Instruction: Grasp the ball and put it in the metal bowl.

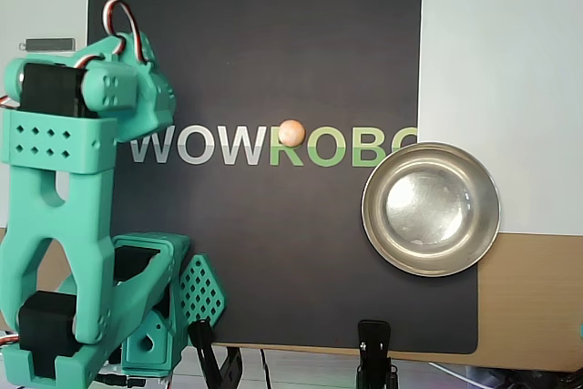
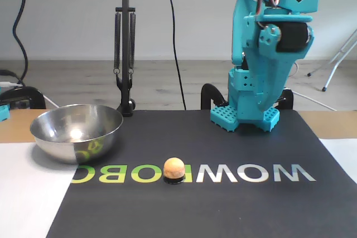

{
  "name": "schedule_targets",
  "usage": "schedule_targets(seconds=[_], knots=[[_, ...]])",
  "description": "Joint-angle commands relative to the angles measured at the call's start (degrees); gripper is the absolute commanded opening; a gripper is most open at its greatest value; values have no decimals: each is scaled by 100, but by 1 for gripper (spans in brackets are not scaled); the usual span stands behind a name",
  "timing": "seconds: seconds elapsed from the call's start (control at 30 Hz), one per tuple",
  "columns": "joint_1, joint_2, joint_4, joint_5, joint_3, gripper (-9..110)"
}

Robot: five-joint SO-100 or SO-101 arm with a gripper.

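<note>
The peach-orange ball [image 1: 291,132] rests on the lettering in the middle of the black mat; in the fixed view the ball [image 2: 174,166] sits on a small dark ring. The shiny metal bowl [image 1: 375,225] stands empty at the mat's right edge in the overhead view, and the bowl [image 2: 78,137] is on the left in the fixed view. My teal gripper [image 2: 261,96] hangs folded close to the arm's base, well away from the ball. In the overhead view the wrist [image 1: 127,102] covers it. Its jaws cannot be made out.
The arm's base [image 2: 245,116] stands at the mat's far edge in the fixed view. A black clamp stand [image 2: 125,54] with springs rises behind the bowl. White sheets [image 1: 501,61] flank the black mat [image 1: 273,252]. Cables hang along the back wall.
</note>
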Motion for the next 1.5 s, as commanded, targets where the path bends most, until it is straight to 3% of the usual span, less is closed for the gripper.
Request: schedule_targets(seconds=[0.0,0.6,1.47], knots=[[18,-18,-35,-554,-18,0],[105,-387,-35,-3428,-26,0],[114,-396,-519,-3542,-18,1]])
